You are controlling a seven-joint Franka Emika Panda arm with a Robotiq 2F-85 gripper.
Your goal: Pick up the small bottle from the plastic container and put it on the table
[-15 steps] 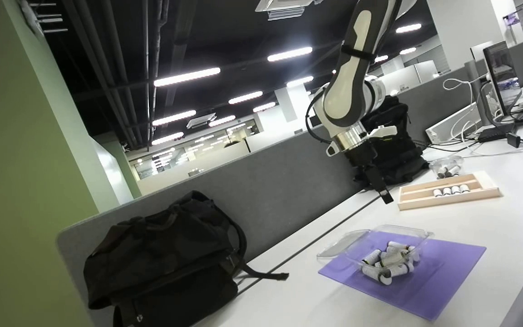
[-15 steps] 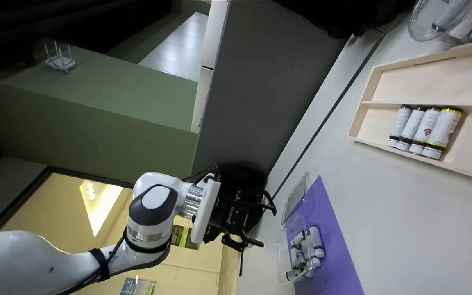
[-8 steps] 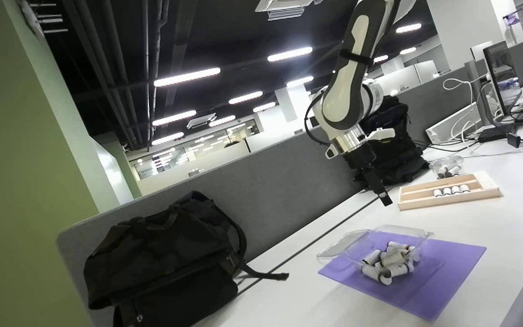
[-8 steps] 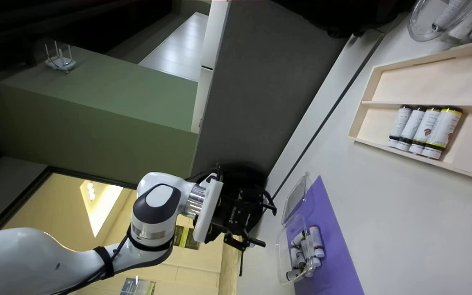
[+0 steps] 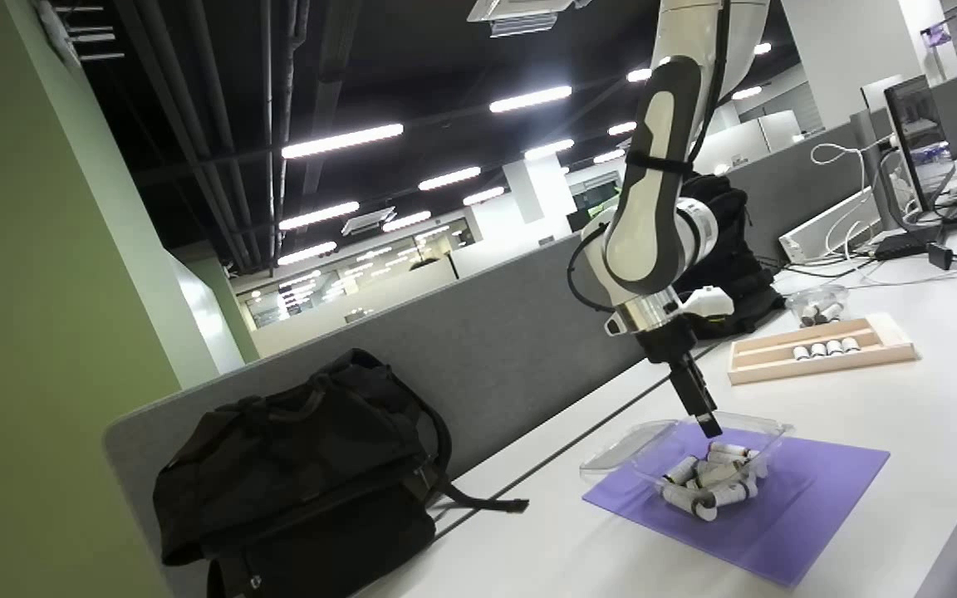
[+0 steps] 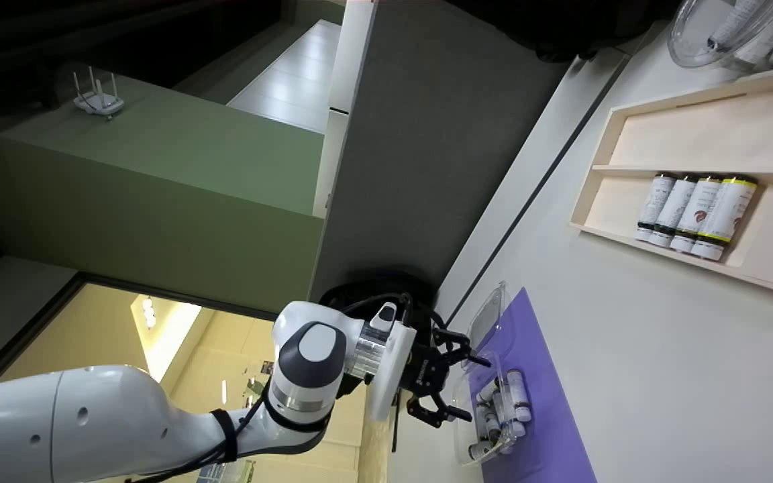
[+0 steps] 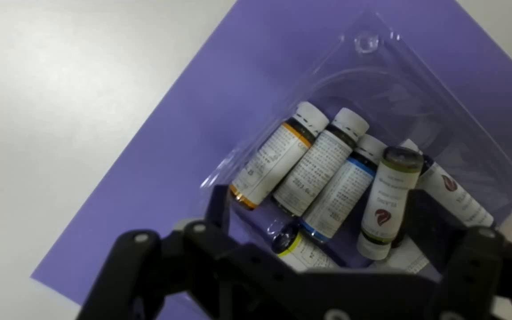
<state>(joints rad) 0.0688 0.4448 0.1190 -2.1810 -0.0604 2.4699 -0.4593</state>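
A clear plastic container (image 5: 761,423) with its lid open lies on the purple mat and holds several small white-labelled bottles (image 5: 728,495). It also shows in an exterior view (image 6: 460,436) and in the wrist view (image 7: 416,93). In the wrist view a bottle with olive bands (image 7: 388,200) lies on top, beside the right finger. Bottles with orange (image 7: 271,166) and blue (image 7: 338,200) bands lie side by side. My gripper (image 5: 709,428) is open and empty, pointing down above the container; it shows open in an exterior view (image 6: 480,390). The table (image 5: 595,548) is white.
The purple mat (image 5: 827,498) lies under the container. A wooden tray (image 5: 894,332) with several bottles stands farther back, with a smaller clear container (image 5: 817,292) of bottles behind it. Black backpacks (image 5: 296,482) stand by the grey partition (image 5: 520,357).
My gripper has moved down and toward the plastic container on the mat, and now hangs just above it. It stays open. The bottles, containers and tray have not moved.
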